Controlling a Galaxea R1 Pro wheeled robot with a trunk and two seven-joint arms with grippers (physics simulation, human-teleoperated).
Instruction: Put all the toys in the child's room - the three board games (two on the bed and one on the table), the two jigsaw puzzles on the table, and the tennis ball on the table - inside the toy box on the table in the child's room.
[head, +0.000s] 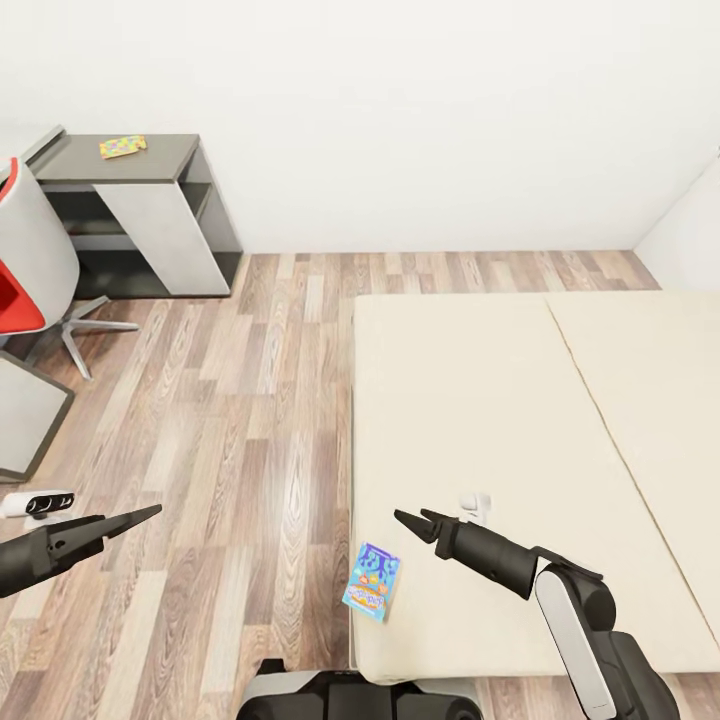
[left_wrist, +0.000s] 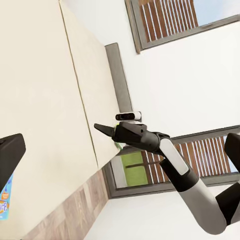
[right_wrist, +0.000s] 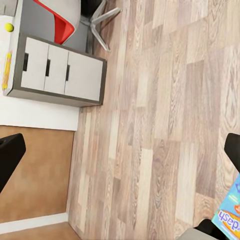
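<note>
A small blue printed board game (head: 371, 581) lies flat on the near left corner of the cream bed (head: 500, 420). It also appears as a blue box edge (right_wrist: 229, 212) in the right wrist view and as a blue sliver (left_wrist: 4, 197) in the left wrist view. My right gripper (head: 412, 518) hovers open just right of and beyond it, with nothing held. My left gripper (head: 150, 513) hangs open over the floor, left of the bed. One jigsaw puzzle (head: 123, 146) rests on the table's dark grey part (head: 160, 160). The tennis ball (right_wrist: 9, 27) sits on the table top. Only a corner of the toy box is in view.
A red and white swivel chair (head: 30, 260) stands by the table, with a light grey desk corner (head: 25, 410) below it. Wood-plank floor (head: 250, 400) lies open between the table and the bed. White walls close the far side.
</note>
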